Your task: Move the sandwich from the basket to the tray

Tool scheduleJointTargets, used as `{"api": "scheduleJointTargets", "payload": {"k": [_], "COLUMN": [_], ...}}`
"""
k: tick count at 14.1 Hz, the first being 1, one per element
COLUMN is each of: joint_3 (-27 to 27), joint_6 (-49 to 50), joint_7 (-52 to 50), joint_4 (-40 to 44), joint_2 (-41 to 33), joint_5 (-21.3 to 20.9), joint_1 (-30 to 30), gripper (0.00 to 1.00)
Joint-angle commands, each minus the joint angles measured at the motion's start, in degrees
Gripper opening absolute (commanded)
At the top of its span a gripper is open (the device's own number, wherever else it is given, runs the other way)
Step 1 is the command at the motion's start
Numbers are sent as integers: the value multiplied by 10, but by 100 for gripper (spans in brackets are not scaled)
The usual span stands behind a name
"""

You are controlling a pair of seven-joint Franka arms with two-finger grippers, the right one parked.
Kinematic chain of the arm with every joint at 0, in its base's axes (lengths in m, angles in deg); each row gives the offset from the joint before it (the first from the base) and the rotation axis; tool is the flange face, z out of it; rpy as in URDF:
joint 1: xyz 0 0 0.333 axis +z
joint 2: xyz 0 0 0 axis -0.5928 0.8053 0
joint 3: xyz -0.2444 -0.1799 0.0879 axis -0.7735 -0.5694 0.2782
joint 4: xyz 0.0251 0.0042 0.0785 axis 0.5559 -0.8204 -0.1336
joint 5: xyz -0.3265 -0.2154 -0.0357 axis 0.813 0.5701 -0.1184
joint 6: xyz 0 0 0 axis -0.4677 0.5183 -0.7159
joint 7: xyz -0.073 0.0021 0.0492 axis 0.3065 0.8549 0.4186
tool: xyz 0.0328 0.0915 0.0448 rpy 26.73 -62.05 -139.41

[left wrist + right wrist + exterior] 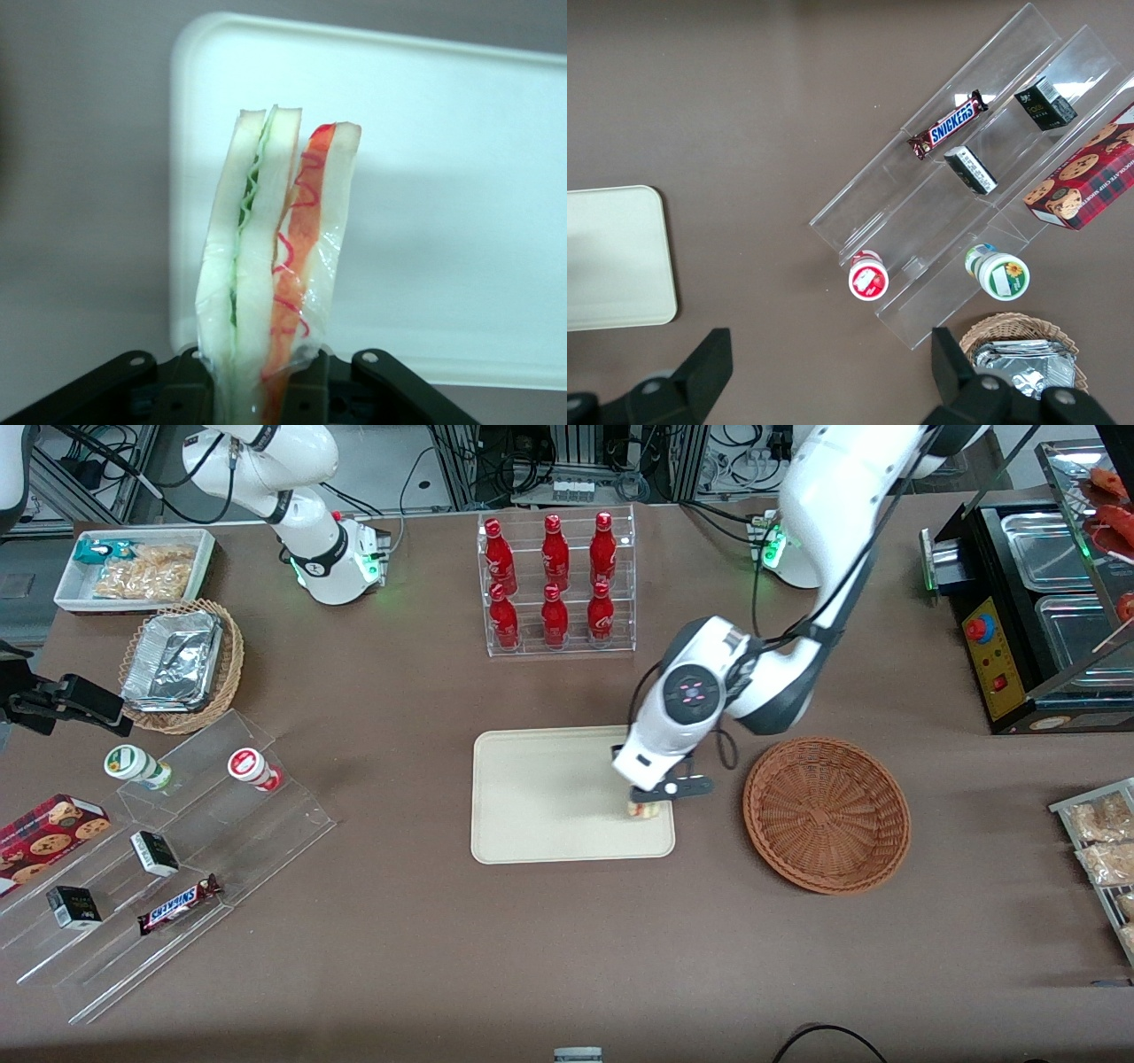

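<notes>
Clamped between the gripper (266,390) fingers, the sandwich (275,266) stands on edge, its green and pink filling stripes facing the wrist camera. It hangs over the tray (540,797), near the rim beside the empty wicker basket (826,813). To finish well, lower it until the wedge touches the tray, release gently, and keep it inside the rim, since the tall wedge may tip.

The whole table (567,957) is seen from high above in the front view. In the left wrist view, the tray (461,177) is looked down on from close by, past the hand (266,390) and its sandwich (275,257). The tray (611,257) is also caught in the downward-facing right wrist view.
</notes>
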Motion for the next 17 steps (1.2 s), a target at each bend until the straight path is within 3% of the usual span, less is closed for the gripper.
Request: {"api": "scheduleJointTargets", "payload": {"k": [1, 3, 5, 6, 7, 8, 14, 17], "joint_3": [8, 8, 7, 7, 7, 8, 29, 28], "joint_6": [12, 9, 9, 9, 9, 9, 14, 40], "joint_7": [-41, -89, -105, -105, -105, -105, -100, -89], "joint_4": [78, 91, 104, 104, 105, 107, 126, 89], "joint_2": [69, 91, 105, 106, 106, 104, 57, -29], "joint_5": [-41, -70, -72, -72, -72, -73, -73, -74], "joint_1": [-39, -62, -68, -68, -68, -67, -36, 22], "gripper": [8, 12, 20, 33, 75, 100, 100, 100]}}
